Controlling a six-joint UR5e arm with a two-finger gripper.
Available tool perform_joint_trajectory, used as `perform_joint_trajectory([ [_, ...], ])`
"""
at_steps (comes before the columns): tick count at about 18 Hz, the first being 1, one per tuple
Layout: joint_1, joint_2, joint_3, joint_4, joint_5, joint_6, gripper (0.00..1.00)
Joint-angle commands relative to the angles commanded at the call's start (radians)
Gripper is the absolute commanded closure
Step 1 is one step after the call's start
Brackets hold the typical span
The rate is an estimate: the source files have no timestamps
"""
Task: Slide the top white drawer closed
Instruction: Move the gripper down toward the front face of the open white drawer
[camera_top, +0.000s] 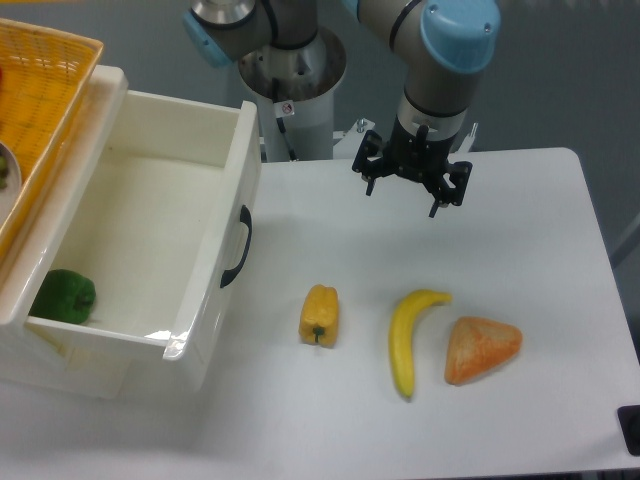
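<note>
The top white drawer (215, 235) is pulled far out of the cabinet at the left. Its front panel carries a black arched handle (238, 247) facing right. A green pepper (65, 296) lies inside near its left wall. My gripper (407, 188) hangs above the table's back middle, well to the right of the drawer front. Its fingers (436, 207) are spread apart and hold nothing.
An orange woven basket (40, 100) sits on top of the cabinet at the upper left. A yellow pepper (319, 314), a banana (408, 336) and an orange wedge-shaped piece (482, 349) lie on the white table (520, 250) in front of the gripper.
</note>
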Motion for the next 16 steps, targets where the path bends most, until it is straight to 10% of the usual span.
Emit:
perform_joint_trajectory([
  [16, -0.051, -0.060, -0.009, 0.005, -0.009, -0.009, 0.00],
])
